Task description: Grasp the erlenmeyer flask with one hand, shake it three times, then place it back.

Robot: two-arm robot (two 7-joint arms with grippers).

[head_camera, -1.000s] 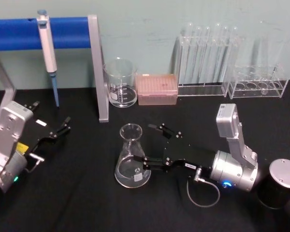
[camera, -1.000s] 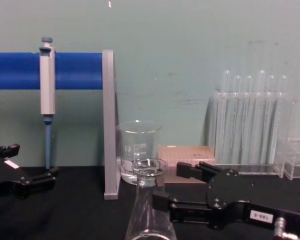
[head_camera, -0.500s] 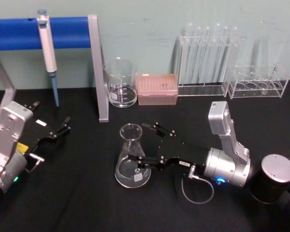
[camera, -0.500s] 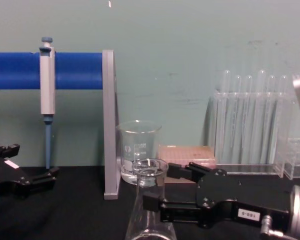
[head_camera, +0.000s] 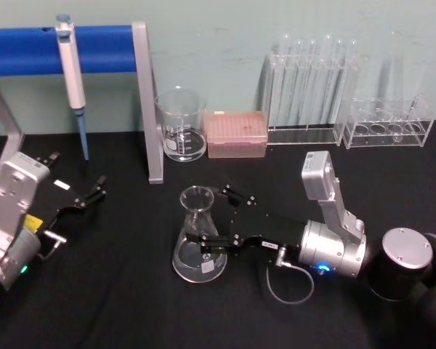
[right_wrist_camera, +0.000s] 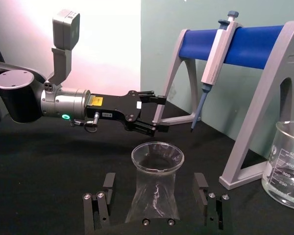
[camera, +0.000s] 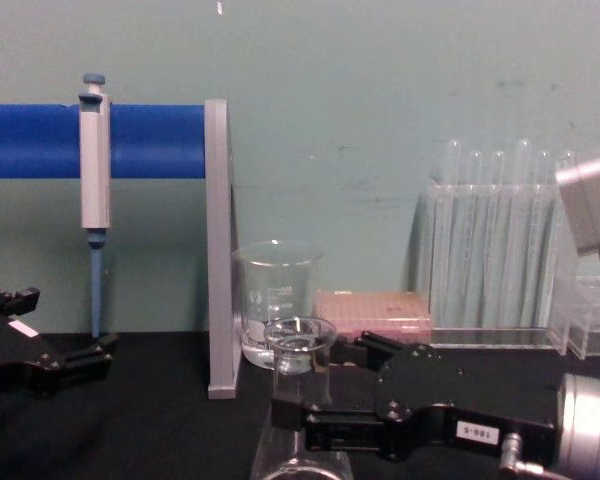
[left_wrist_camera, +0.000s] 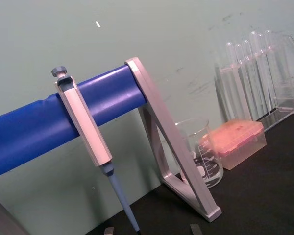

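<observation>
Erlenmeyer flask [head_camera: 198, 240] is seen upright on the table [head_camera: 131, 305], long axis vertical, straddled but seemingly untouched by the spread right gripper [head_camera: 202, 215] lying to its right. Left gripper [head_camera: 78, 171] is parked far left, spread too.

chest view: erlenmeyer flask [camera: 300, 340] base cut by bottom edge, neck partly behind right gripper [camera: 315, 385] | left gripper [camera: 65, 325] body cut at left edge | right wrist view: beaker [right_wrist_camera: 290, 164] clipped at right edge (print unreadable)
</observation>
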